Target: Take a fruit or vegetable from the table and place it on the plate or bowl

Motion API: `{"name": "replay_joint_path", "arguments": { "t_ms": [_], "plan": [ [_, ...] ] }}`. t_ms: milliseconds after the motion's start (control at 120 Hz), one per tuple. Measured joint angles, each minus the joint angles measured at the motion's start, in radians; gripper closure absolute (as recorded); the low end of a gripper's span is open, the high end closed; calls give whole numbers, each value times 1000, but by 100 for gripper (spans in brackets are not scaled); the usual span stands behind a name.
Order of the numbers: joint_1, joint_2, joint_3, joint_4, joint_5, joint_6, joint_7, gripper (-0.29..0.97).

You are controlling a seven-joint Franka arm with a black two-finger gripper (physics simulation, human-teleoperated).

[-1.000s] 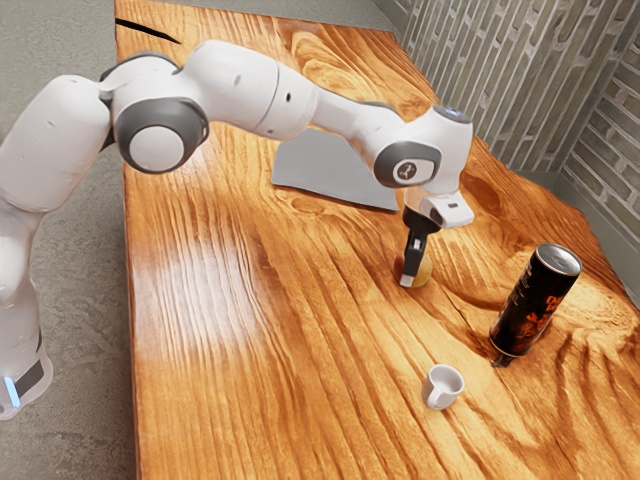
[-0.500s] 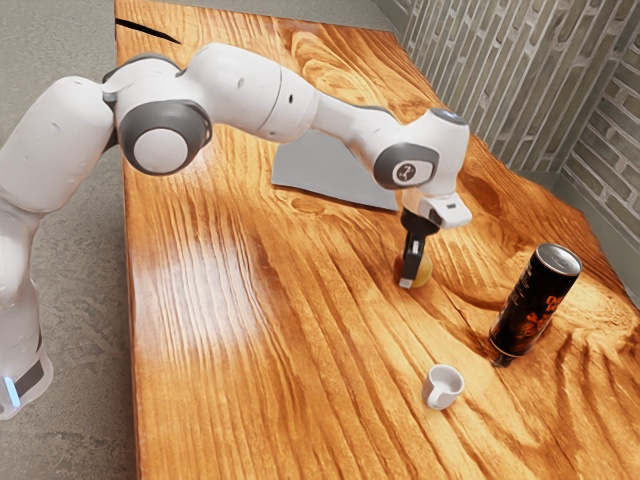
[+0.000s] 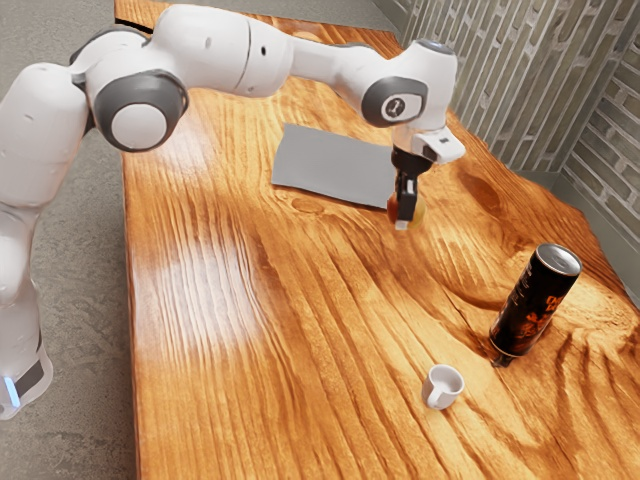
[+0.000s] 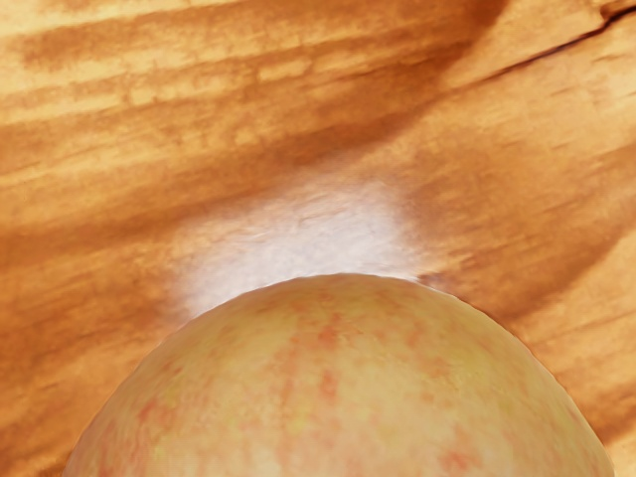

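Note:
A small yellow-red fruit (image 3: 413,209) hangs above the wooden table, with my black gripper (image 3: 403,208) shut on it. It sits just off the near right corner of a flat grey plate (image 3: 325,164) that lies further back on the table. In the wrist view the same fruit (image 4: 338,388) bulges close under my hand, mottled yellow with red flecks, over bare wood.
A tall dark can (image 3: 535,300) stands tilted at the exterior view's right. A small white cup (image 3: 441,386) sits near the front. The brick wall runs along the far right edge of the wooden table (image 3: 250,330).
My gripper has risen with the fruit off the table and moved back toward the grey plate. The arm has swung up and away. The can and cup have not moved.

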Motion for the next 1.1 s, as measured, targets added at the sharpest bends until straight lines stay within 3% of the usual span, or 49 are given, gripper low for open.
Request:
{"name": "replay_joint_path", "arguments": {
  "t_ms": [575,925,1100],
  "plan": [
    [6,-23,391,12,-7,-67,-136,38],
    [67,35,432,12,-10,-56,-183,36],
    [68,38,432,11,-18,-57,-205,12]
  ]
}}
